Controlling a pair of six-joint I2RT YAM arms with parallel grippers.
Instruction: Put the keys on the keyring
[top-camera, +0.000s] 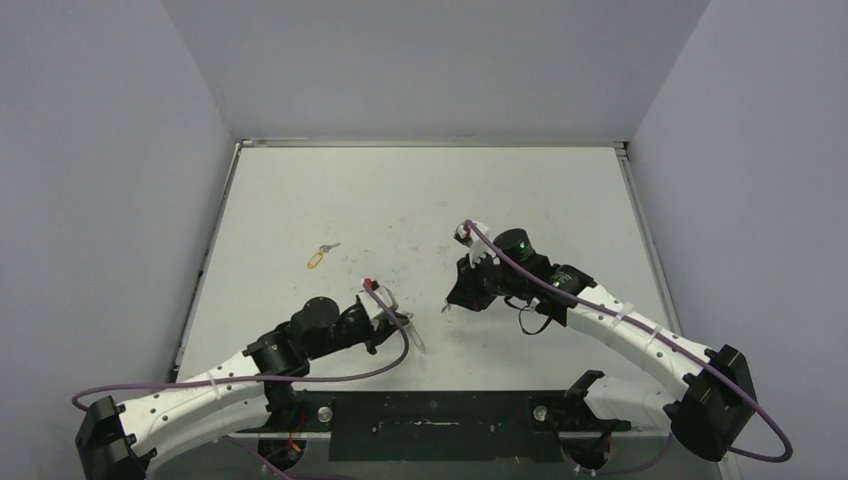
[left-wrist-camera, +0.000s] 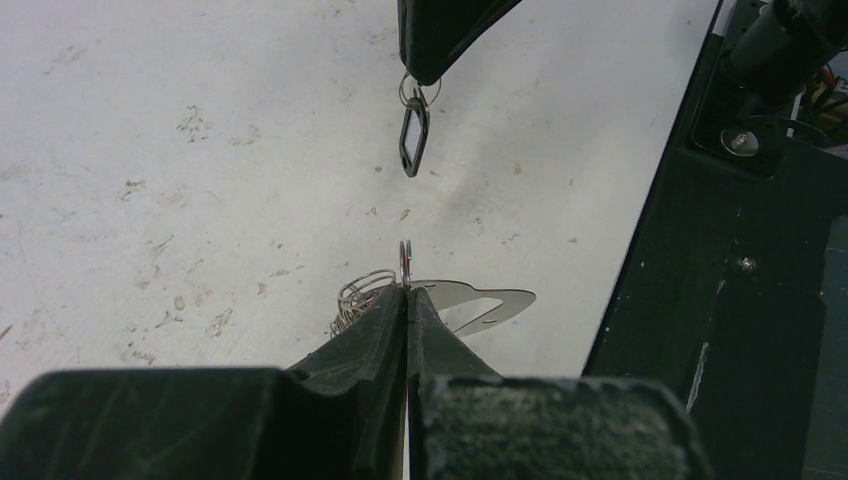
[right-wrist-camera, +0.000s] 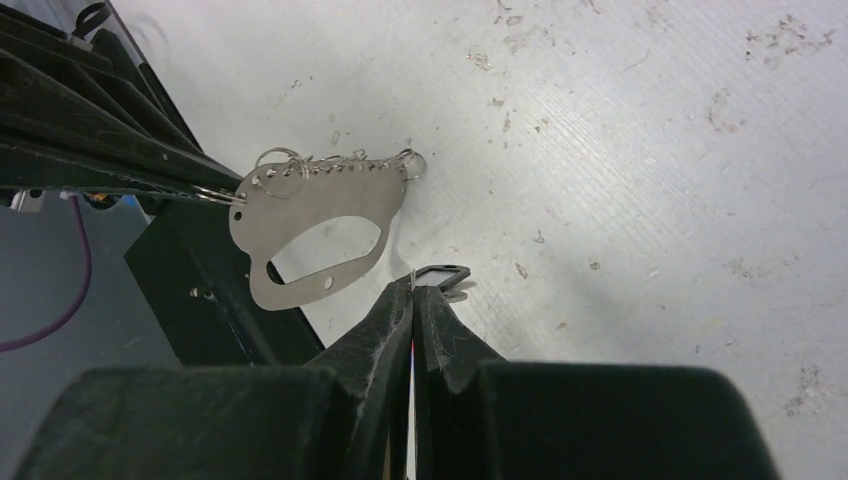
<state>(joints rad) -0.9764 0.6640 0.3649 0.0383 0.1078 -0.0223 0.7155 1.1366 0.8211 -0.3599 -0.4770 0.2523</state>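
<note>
My left gripper (left-wrist-camera: 407, 290) is shut on a small ring of the keyring's chain. The keyring (left-wrist-camera: 485, 300), a flat silver oval plate, sticks out to the right of the fingertips well above the table; it also shows in the right wrist view (right-wrist-camera: 310, 235) and the top view (top-camera: 412, 338). My right gripper (right-wrist-camera: 413, 287) is shut on the ring of the key with the black tag (right-wrist-camera: 447, 273), which hangs from it (left-wrist-camera: 412, 135) a short way beyond the keyring. The key with the yellow tag (top-camera: 318, 257) lies on the table to the far left of both grippers.
The white table (top-camera: 420, 200) is scuffed, with grey walls on three sides. The black base rail (top-camera: 440, 415) runs along the near edge, below the keyring. The two grippers (top-camera: 392, 315) (top-camera: 452, 302) face each other a short gap apart.
</note>
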